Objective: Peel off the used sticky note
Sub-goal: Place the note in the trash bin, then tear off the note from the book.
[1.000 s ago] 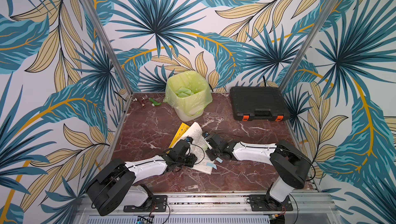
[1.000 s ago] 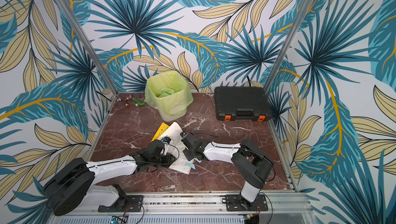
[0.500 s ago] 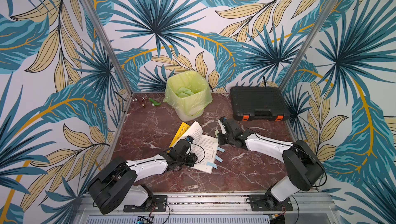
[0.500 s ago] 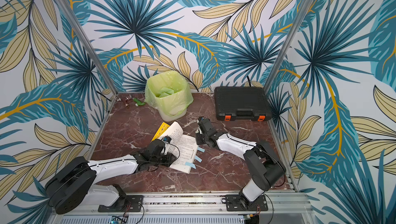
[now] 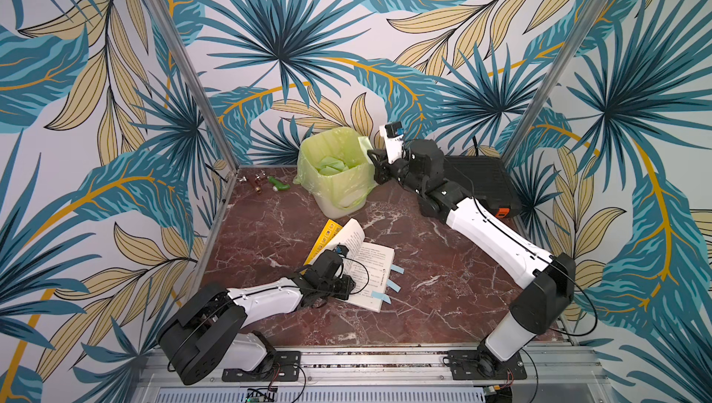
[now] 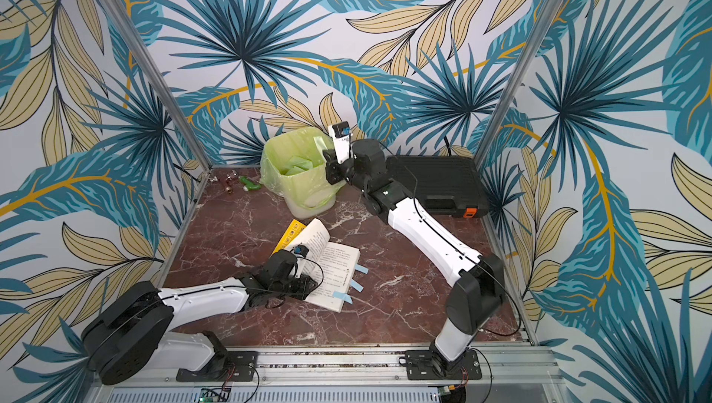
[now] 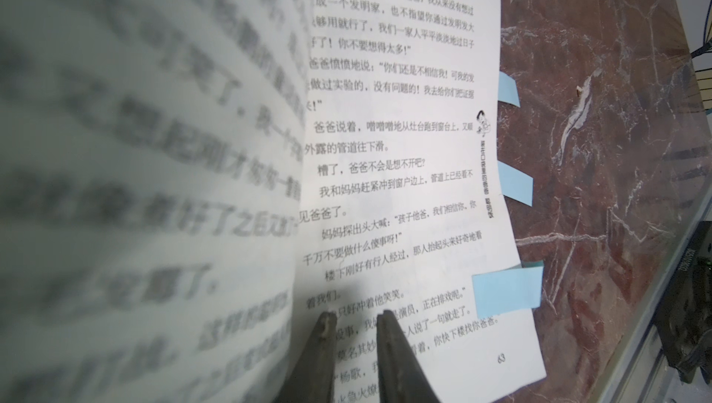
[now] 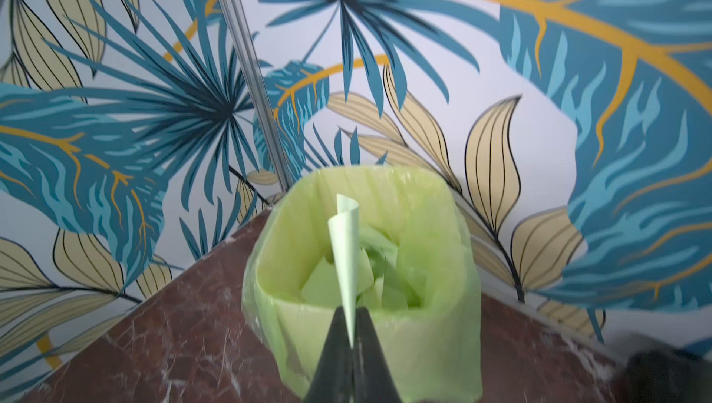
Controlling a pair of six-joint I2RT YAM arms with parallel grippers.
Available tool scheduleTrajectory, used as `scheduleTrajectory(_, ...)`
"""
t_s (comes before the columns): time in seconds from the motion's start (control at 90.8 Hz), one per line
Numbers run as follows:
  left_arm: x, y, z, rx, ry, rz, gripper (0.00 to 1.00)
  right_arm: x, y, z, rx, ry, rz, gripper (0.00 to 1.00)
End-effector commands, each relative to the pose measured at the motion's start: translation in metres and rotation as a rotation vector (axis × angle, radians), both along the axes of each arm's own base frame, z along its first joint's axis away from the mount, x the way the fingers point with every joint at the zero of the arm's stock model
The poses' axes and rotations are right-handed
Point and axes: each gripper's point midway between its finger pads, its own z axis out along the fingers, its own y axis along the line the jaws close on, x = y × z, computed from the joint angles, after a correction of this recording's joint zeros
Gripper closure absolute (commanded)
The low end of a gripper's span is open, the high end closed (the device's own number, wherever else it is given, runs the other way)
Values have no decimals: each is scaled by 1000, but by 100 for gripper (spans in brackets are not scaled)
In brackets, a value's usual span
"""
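1. You have a black tool case [image 5: 481, 179] with an orange latch at the back right of the marble tabletop [image 5: 443, 274].
2. In the back left corner you see small metal fittings [image 5: 257, 184] just beside a green piece [image 5: 279, 185].

Top of the table [image 5: 269, 235] is finished as red-brown marble-look stone with white veins: smooth, low sheen. Pages of the book [image 7: 404, 150] are printed on matt white paper. The blue tabs [image 7: 506, 293] and the pale green sticky note [image 8: 346, 251] are cut from matt paper; the note is curled. The bin [image 5: 339, 185] is lined with thin translucent green plastic film, wrinkled and slightly shiny. The case [image 5: 485, 177] is moulded in matt black ribbed plastic. The arm shells [image 5: 493, 235] are made of smooth glossy white plastic, the joints [image 5: 539, 304] of matt black. The corner posts [image 5: 185, 66] and the base rail [image 5: 366, 358] are left as bare metal. The fingers [image 7: 393, 355] of the left gripper [image 7: 354, 320] are seen as dark and matt, scuffed at the tips.
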Motion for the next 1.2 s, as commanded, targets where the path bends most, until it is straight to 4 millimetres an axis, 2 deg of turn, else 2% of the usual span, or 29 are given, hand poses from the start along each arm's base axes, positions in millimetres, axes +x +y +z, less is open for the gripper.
scheduleTrajectory(0.0,-11,34,-31,156,70,54,77,34,25,-44,-96,59,45,97)
scheduleTrajectory(0.088,-10,34,-27,149,61,58,77,57,34,-45,-98,57,45,95)
scheduleTrajectory(0.11,-10,35,-26,148,60,59,77,60,36,-40,-94,51,46,94)
scheduleTrajectory(0.22,-11,36,-24,148,53,64,77,74,42,-44,-107,56,44,87)
scheduleTrajectory(0.286,-12,37,-24,150,53,64,77,75,43,-37,-104,44,41,76)
scheduleTrajectory(0.308,-11,37,-23,150,51,65,77,74,41,-43,-119,65,41,72)
scheduleTrajectory(0.364,-12,38,-24,153,50,64,77,72,38,-43,-132,75,37,62)
scheduleTrajectory(0.463,-11,37,-23,149,47,64,77,63,30,-41,-153,97,23,57)
scheduleTrajectory(0.485,-11,37,-23,147,46,63,77,60,27,-37,-152,97,21,56)
scheduleTrajectory(0.54,-10,36,-22,144,42,61,77,50,22,-44,-155,125,24,54)
scheduleTrajectory(0.573,-10,35,-22,142,40,60,77,42,18,-38,-144,120,23,53)
scheduleTrajectory(0.628,-9,34,-21,141,39,57,77,30,11,-51,-138,163,23,51)
scheduleTrajectory(0.705,-8,33,-20,137,35,54,77,7,3,-57,-115,214,40,50)
scheduleTrajectory(0.749,-7,32,-19,132,35,53,77,-6,-1,-73,-110,266,56,49)
scheduleTrajectory(0.804,-7,31,-18,130,31,52,77,-24,-5,-82,-84,309,81,49)
scheduleTrajectory(0.936,-4,27,-15,116,21,41,77,-65,-16,-127,-61,453,129,49)
scheduleTrajectory(1.024,-3,27,-13,115,15,39,77,-92,-29,-171,-70,571,121,49)
scheduleTrajectory(1.19,-2,24,-12,115,12,31,77,-144,-45,-228,-78,710,139,49)
